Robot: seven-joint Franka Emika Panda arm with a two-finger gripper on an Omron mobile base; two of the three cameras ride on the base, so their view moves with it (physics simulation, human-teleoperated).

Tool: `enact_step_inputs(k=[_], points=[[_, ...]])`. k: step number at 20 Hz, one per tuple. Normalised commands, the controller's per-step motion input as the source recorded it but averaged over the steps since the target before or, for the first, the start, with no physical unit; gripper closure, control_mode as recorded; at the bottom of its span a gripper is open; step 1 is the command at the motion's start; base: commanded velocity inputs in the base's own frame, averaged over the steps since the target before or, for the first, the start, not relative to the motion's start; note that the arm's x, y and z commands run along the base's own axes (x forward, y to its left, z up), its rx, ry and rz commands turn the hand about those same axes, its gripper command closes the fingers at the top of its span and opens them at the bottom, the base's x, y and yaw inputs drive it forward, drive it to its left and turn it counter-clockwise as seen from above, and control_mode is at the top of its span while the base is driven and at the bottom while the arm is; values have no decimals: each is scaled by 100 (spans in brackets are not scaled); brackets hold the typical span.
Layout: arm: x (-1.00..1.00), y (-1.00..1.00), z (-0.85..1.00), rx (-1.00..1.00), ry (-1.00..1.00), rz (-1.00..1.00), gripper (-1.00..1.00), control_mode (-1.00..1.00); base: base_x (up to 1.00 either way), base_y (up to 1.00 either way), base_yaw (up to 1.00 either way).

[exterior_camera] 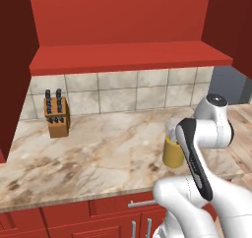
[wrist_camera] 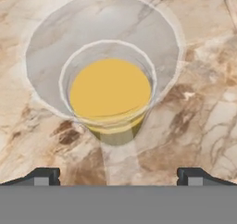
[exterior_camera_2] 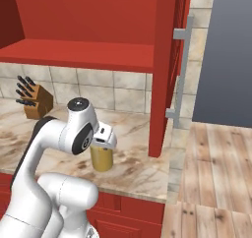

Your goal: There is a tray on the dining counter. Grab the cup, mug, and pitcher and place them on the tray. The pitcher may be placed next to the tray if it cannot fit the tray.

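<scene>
On my far left a knife block [exterior_camera: 56,115] stands against the tiled wall on the marble wall counter [exterior_camera: 98,158]. Moving right, the pitcher [exterior_camera: 172,152] of orange-yellow liquid sits upright near the counter's front edge, just behind my arm. My gripper [wrist_camera: 118,176] hangs directly over it, looking down into its mouth, jaws spread wide and holding nothing. Further right, a red cabinet panel [exterior_camera_2: 162,70] meets the wooden floor [exterior_camera_2: 216,178].

Clear pitcher [wrist_camera: 110,96] (orange-yellow liquid)
</scene>
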Motion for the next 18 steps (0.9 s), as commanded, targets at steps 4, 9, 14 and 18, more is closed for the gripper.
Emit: enact_step_inputs(k=[4,9,14,18], points=[[21,-10,-7,3,0,0,-100,-100,0,0,0],[19,-4,-11,1,0,0,-100,-100,0,0,0],[18,0,-12,0,0,0,-100,-100,0,0,0],[4,0,-14,0,0,0,-100,-100,0,0,0]])
